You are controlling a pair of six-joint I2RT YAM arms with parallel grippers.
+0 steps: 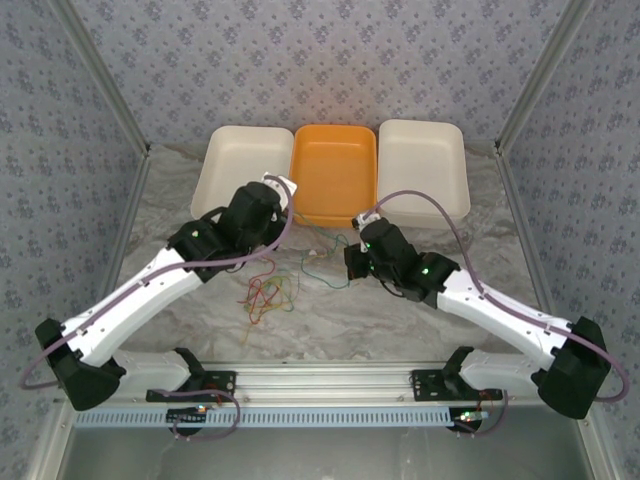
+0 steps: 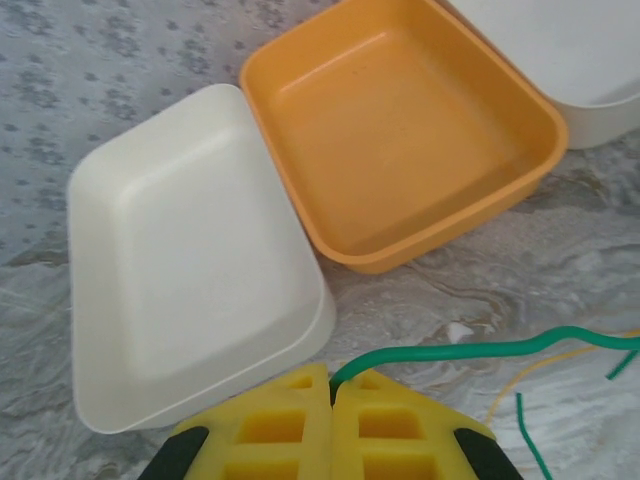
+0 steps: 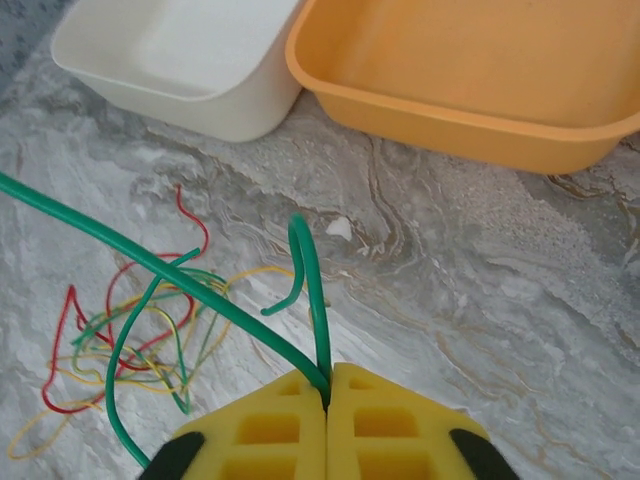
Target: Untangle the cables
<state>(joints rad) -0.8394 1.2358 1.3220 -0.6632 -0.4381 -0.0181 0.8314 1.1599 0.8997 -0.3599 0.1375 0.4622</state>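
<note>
A marbled surface (image 1: 330,325) is closed in on the left, right and far sides by patterned walls (image 1: 320,60). At the near edge it is bounded by a metal rail (image 1: 330,380), to which both arm bases are fixed. Along the far edge three trays are set side by side in a row: a left white tray (image 1: 240,165), an orange tray (image 1: 333,172) and a right white tray (image 1: 425,165).

The left gripper (image 2: 332,388) is held just in front of the place where the left white tray and the orange tray meet. Its yellow fingers (image 2: 270,430) are pressed together, and a green cable (image 2: 470,350) is pinched in the seam between them and led off to the right over the surface.

The right gripper (image 3: 327,388) is placed near the front edge of the orange tray. It is likewise closed on green cable: two green strands are seen running into its seam, one arching up in a short loop, the other stretching away to the left. Whether both grippers hold one and the same cable cannot be told.

The remaining cables (image 1: 268,293), red, yellow and green, are left in a loose tangle on the surface. The tangle lies between the two arms, just beside the left forearm and well apart from the trays.

Open surface is left to the right of the tangle and down to the rail. The side margins are taken up by the forearms, which run diagonally in from the near corners.
</note>
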